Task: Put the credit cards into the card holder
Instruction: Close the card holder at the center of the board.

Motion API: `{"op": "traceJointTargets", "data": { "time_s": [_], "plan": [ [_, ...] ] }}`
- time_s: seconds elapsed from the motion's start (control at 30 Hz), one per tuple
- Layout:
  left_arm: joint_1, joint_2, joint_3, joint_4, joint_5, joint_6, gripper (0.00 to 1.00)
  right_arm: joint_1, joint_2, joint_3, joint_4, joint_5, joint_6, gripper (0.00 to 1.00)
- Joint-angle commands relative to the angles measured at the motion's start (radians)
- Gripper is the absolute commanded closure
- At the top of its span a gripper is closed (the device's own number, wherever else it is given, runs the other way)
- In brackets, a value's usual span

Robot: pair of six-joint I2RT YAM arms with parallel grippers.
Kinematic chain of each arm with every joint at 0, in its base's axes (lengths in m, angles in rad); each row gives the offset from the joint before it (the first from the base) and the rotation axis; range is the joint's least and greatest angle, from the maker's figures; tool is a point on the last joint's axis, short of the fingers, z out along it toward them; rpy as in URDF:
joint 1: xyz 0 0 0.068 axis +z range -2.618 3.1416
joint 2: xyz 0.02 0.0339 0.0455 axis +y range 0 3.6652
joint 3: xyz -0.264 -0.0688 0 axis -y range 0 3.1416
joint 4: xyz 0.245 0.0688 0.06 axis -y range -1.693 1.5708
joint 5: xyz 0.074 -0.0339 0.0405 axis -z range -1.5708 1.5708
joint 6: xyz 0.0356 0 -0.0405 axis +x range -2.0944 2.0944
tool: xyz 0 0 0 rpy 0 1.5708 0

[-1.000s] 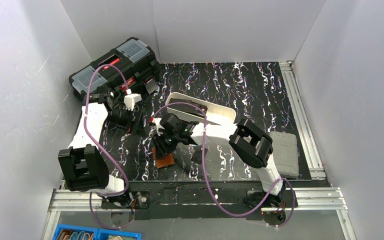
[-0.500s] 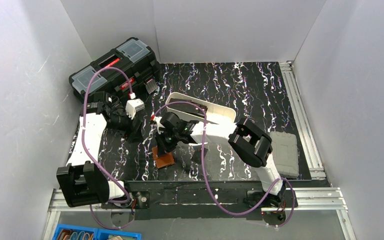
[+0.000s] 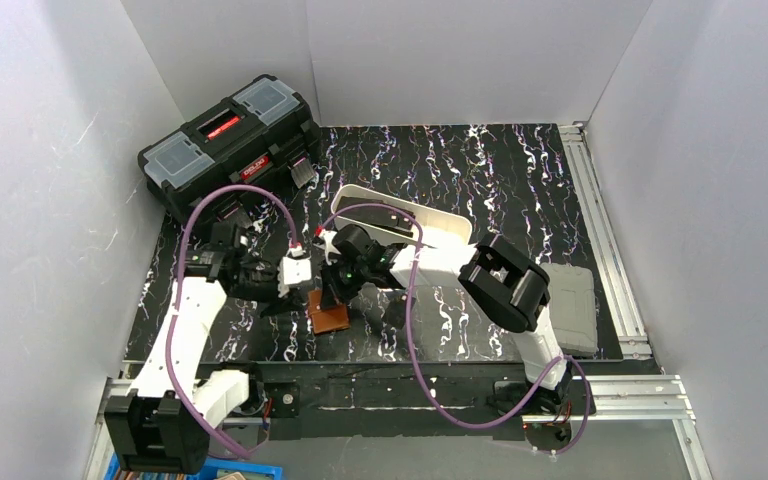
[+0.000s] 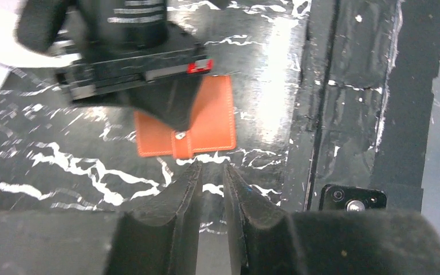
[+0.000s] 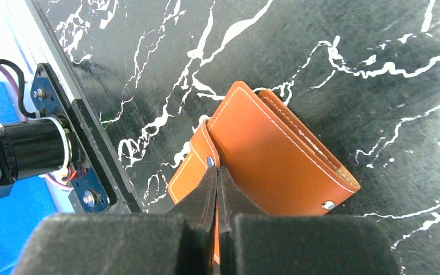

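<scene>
Wallet lies folded on mat, near the front edge, left of centre. Right gripper is clamped on strap beside the snap. Left gripper hovers just beside the wallet, fingers almost together with a slim gap and nothing between. No card in either. Tray sits just behind, toolbox at the far left. Risks, my judgement: the pinch takes strap edge only, so a pull may slip or drag the whole wallet; with the arms crowded, fingers may collide.
</scene>
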Motion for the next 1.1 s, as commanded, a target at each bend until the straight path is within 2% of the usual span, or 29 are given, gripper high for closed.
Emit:
{"op": "traceJointTargets", "data": {
  "time_s": [0.0,0.13,0.33,0.47,0.8,1.07],
  "plan": [
    [-0.089,0.034,-0.063,0.123,0.008,0.001,0.81,-0.023,-0.036,-0.044,0.055,0.014,0.019,0.99],
    [-0.101,0.104,-0.091,0.296,-0.032,-0.125,0.84,-0.030,-0.028,-0.058,0.070,0.006,0.033,0.99],
    [-0.100,0.178,-0.126,0.437,-0.072,-0.108,0.85,-0.049,-0.007,-0.058,0.057,-0.017,0.054,0.99],
    [-0.101,0.214,-0.146,0.465,-0.057,-0.080,0.84,-0.061,0.023,0.012,-0.081,-0.037,0.043,0.99],
    [-0.145,0.222,-0.164,0.529,-0.047,-0.102,0.84,-0.065,0.088,0.095,-0.239,-0.091,0.046,0.99],
    [-0.130,0.111,-0.131,0.422,-0.120,-0.137,0.86,-0.065,0.155,0.199,-0.413,-0.059,0.044,0.99]
  ]
}}
